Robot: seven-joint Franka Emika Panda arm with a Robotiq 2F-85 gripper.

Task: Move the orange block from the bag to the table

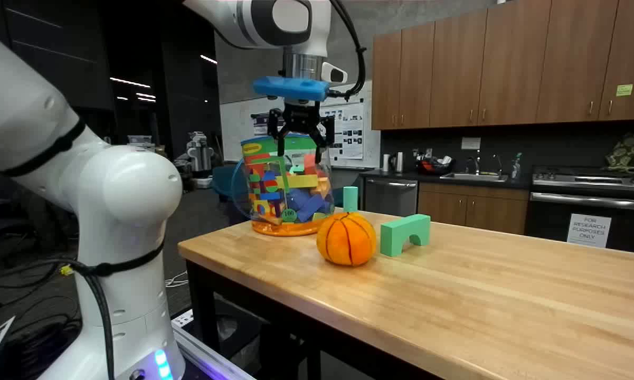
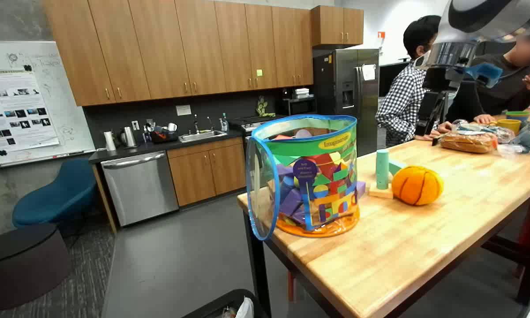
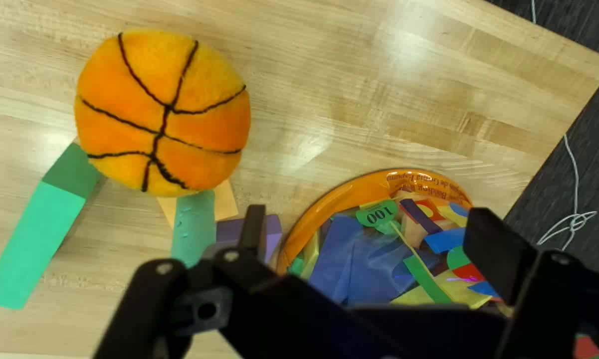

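The clear bag stands upright near the table's corner, showing its orange base [image 1: 287, 229] and green upper band [image 2: 287, 148]. Its orange lower edge [image 3: 349, 193] shows in the wrist view. It holds many multicoloured blocks. A light orange block [image 1: 323, 187] shows through its wall; I cannot tell whether others are orange. The bag's top is open and its blue-rimmed lid [image 2: 276, 190] hangs at the side. The light-wood table [image 1: 480, 295] bears the bag. My gripper [image 1: 300, 153] is open and empty, raised above the table outside the bag. In the wrist view its fingers [image 3: 369, 219] frame the bag.
An orange ball [image 1: 347, 239] sits beside the bag. A green arch block [image 1: 406, 233], a green cylinder [image 2: 382, 170], a tan block [image 2: 381, 192] and a purple block [image 2: 360, 189] lie near it. Bread [image 2: 467, 142] and two people are at the far end.
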